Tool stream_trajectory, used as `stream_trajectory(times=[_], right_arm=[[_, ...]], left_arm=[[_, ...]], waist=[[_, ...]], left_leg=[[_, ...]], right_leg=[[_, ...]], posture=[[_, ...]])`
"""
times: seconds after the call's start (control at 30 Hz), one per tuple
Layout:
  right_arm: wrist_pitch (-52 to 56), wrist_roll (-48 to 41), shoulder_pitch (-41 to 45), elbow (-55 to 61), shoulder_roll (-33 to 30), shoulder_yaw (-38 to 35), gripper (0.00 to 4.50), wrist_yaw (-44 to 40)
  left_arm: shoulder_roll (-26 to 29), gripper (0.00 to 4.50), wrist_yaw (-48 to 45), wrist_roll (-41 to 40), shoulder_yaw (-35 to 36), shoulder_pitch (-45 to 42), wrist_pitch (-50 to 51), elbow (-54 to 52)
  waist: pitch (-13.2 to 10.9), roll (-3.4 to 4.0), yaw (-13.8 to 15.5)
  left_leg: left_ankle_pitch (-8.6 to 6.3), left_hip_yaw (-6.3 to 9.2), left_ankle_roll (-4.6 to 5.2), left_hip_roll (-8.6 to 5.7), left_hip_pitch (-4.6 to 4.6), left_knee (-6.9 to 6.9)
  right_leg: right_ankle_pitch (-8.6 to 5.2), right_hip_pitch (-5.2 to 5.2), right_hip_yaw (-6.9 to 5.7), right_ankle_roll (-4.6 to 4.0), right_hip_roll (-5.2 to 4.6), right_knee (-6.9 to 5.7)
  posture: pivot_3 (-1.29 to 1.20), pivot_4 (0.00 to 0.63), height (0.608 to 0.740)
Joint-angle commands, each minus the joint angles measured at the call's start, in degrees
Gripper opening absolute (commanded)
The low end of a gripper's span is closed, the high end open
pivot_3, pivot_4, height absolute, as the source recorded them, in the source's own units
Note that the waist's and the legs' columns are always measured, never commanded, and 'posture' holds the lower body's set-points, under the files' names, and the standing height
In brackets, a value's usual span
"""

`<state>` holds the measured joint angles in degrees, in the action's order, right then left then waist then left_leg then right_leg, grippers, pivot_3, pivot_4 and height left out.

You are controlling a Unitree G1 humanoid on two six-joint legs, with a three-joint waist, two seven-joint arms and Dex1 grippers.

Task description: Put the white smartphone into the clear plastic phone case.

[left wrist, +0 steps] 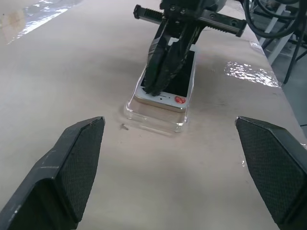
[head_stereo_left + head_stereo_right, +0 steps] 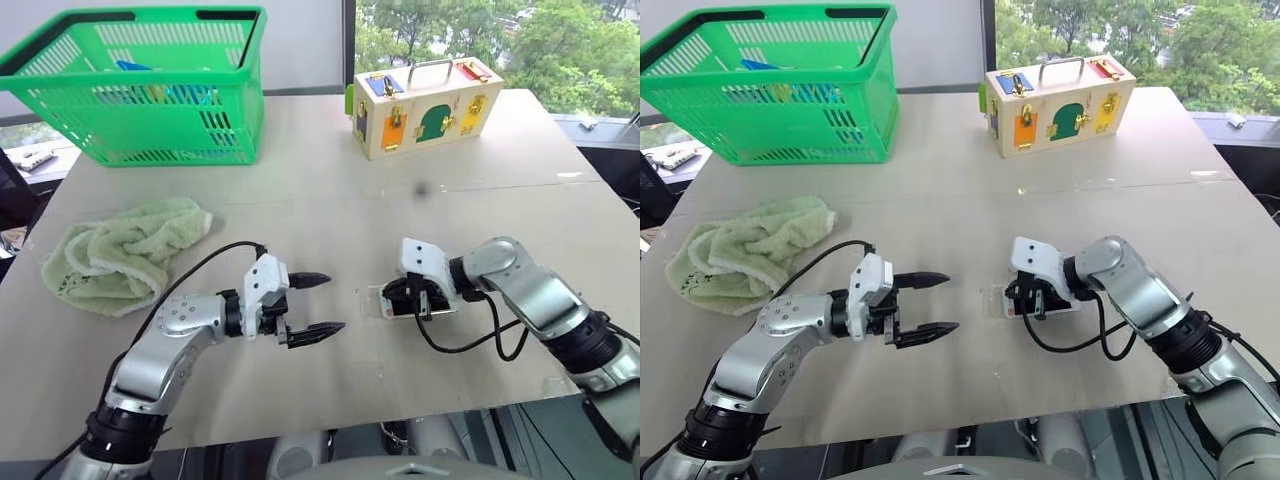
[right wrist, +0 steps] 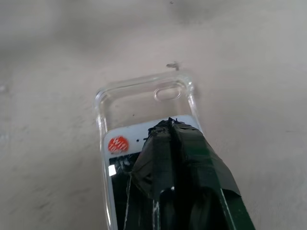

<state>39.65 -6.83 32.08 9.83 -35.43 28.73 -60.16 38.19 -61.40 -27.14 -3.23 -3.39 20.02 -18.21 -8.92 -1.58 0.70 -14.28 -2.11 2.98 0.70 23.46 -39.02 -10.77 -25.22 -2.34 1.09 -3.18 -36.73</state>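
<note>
The white smartphone (image 3: 132,139) lies screen up on the table, partly inside the clear plastic phone case (image 3: 144,93). Its white end with a red sticker stops short of the case's end with the camera hole. That end of the case (image 1: 156,123) juts out empty past the phone (image 1: 163,98). My right gripper (image 2: 420,298) is shut, and its joined fingertips (image 3: 169,127) rest on the phone's white end beside the red sticker. To the left of the case my left gripper (image 2: 330,303) hovers open above the table, pointing toward the case with nothing between its fingers.
A green plastic basket (image 2: 150,90) stands at the far left, and a wooden lock box (image 2: 425,105) at the far middle. A crumpled green towel (image 2: 120,250) lies on the left. A tiny speck (image 1: 123,127) sits beside the case. The table's near edge runs just below both arms.
</note>
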Motion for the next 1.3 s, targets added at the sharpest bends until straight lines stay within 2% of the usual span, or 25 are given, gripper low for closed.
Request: stream_trajectory(times=[0.03, 0.13, 0.23, 0.3, 0.37, 0.5, 0.7, 0.83, 1.07, 1.3], right_arm=[[0.6, 1.9, -4.8, -4.9, 0.1, 0.7, 0.03, 2.7], [1.1, -4.8, -7.4, 2.7, 2.2, -8.2, 0.03, 3.7], [3.6, -8.4, -9.7, 10.1, 1.0, -13.8, 0.00, 4.4], [6.5, -11.1, -11.0, 14.8, -0.3, -17.3, 0.00, 5.0], [9.6, -13.3, -12.7, 19.7, -2.7, -20.8, 0.00, 5.8], [14.6, -16.0, -17.4, 26.5, -7.8, -28.0, 0.00, 8.2], [16.3, -13.9, -27.3, 29.1, -15.2, -34.8, 0.00, 12.1], [14.6, -11.6, -31.4, 28.5, -18.3, -34.1, 0.00, 13.8], [10.7, -7.6, -29.9, 25.8, -19.6, -26.0, 0.00, 15.2], [8.7, -3.8, -21.6, 25.3, -16.9, -13.3, 0.00, 14.5]], left_arm=[[0.5, 4.50, -0.5, -0.1, 0.6, 0.6, -1.3, -1.5], [1.2, 4.50, -1.6, 0.0, -0.1, 0.6, -1.3, -1.4], [1.6, 3.69, -3.5, -0.8, -1.0, -0.2, -0.5, -1.2], [1.6, 2.82, -3.9, -0.2, -1.8, -1.1, -0.5, -0.8], [1.3, 1.75, -4.1, 0.6, -2.9, -2.3, -0.5, -0.1], [0.5, 0.04, -3.7, 2.2, -5.2, -4.7, -0.5, 1.5], [-1.1, 0.04, -3.3, 6.5, -9.4, -7.1, -1.8, 5.6], [-2.2, 0.04, -3.7, 10.0, -11.3, -8.7, -4.7, 10.9], [-5.1, 0.04, -2.9, 14.1, -14.1, -10.7, -7.9, 17.3], [-9.3, 0.04, -0.7, 16.7, -16.3, -12.0, -7.4, 19.0]], waist=[[0.1, -0.01, 0.0], [0.0, 0.11, 0.1], [-0.2, 0.43, 0.1], [-0.4, 0.54, 0.2], [-0.5, 0.61, 0.2], [-0.5, 0.59, 0.3], [-0.5, 0.57, 0.3], [-0.5, 0.53, 0.1], [-0.5, 0.53, 0.4], [-0.5, 0.55, 0.5]], left_leg=[[-0.01, 0.02, -0.02, 0.01, -0.07, 0.00], [-0.17, 0.04, -0.29, 0.03, -0.07, 0.01], [-0.16, 0.01, -0.28, 0.02, 0.23, 0.00], [-0.06, -0.01, -0.12, 0.00, 0.43, 0.00], [0.00, -0.02, -0.01, -0.02, 0.50, 0.03], [0.00, 0.00, -0.01, -0.07, 0.51, 0.49], [0.00, -0.09, 0.01, -0.11, 0.52, 0.60], [0.00, -0.11, 0.01, -0.09, 0.47, 0.59], [0.00, -0.07, 0.01, -0.07, 0.43, 0.58], [0.01, 0.02, 0.04, -0.11, 0.32, 0.39]], right_leg=[[0.00, 0.07, 0.02, 0.00, -0.10, 0.01], [-0.01, 0.09, -0.39, 0.00, -0.44, 0.03], [0.00, -0.16, -0.83, 0.01, -0.82, 0.03], [0.02, -0.34, -0.99, 0.01, -0.88, 0.02], [0.02, -0.37, -1.05, 0.00, -0.87, 0.00], [0.00, -0.37, -1.29, 0.00, -0.75, 0.27], [0.00, -0.32, -1.29, 0.05, -0.64, 0.59], [0.01, -0.31, -1.27, 0.05, -0.58, 0.56], [0.01, -0.26, -1.27, 0.05, -0.54, 0.54], [0.04, -0.02, -1.30, 0.10, -0.60, 0.56]], posture=[[0.00, 0.150, 0.740], [0.00, 0.150, 0.740], [0.00, 0.150, 0.740], [0.00, 0.150, 0.740], [0.00, 0.150, 0.740], [0.00, 0.150, 0.740], [0.00, 0.150, 0.740], [0.00, 0.150, 0.740], [0.00, 0.150, 0.740], [0.00, 0.150, 0.740]])
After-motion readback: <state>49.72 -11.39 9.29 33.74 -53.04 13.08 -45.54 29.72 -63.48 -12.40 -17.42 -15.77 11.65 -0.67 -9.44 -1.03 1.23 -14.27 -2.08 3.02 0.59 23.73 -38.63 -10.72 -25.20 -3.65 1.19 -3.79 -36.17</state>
